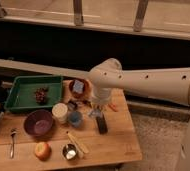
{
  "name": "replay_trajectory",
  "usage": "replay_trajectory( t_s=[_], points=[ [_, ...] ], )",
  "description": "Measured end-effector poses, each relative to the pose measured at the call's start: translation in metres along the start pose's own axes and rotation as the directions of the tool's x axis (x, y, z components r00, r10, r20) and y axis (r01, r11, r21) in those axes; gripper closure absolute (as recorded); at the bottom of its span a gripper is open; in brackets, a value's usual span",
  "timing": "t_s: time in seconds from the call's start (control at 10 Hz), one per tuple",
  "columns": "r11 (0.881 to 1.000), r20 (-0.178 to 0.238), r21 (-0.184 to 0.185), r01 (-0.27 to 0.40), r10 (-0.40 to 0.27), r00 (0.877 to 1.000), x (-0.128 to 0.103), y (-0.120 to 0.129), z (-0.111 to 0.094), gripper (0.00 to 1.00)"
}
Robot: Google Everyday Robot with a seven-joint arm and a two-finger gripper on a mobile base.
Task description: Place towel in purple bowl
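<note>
The purple bowl [38,123] stands empty at the front left of the wooden table [119,142]. A small blue-grey folded thing [78,86], which may be the towel, lies in a brown bowl [71,91] at the back middle. My white arm reaches in from the right and bends down over the table. My gripper [95,106] hangs just right of the brown bowl, above a blue cup [75,119] and a black oblong object [102,124]. The arm hides most of the gripper.
A green tray [24,86] holding a dark cluster stands at the back left. A white cup [60,112] stands next to the blue cup. An apple [42,150], a fork [12,142], a small metal cup [69,151] and a wooden stick [78,143] lie along the front.
</note>
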Motion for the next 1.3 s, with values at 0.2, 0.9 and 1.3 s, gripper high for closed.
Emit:
replay_trajectory(
  t_s=[0.2,0.9,1.3],
  points=[
    [0.999,-0.035,0.001,-0.039,0.039,0.999,-0.015,-0.024,0.015,1.0],
    [0.982,-0.017,-0.099,0.159,-0.162,0.987,-0.017,0.09,0.001,1.0],
    [0.93,0.021,-0.162,0.33,-0.331,0.943,0.001,0.191,-0.023,1.0]
  ],
)
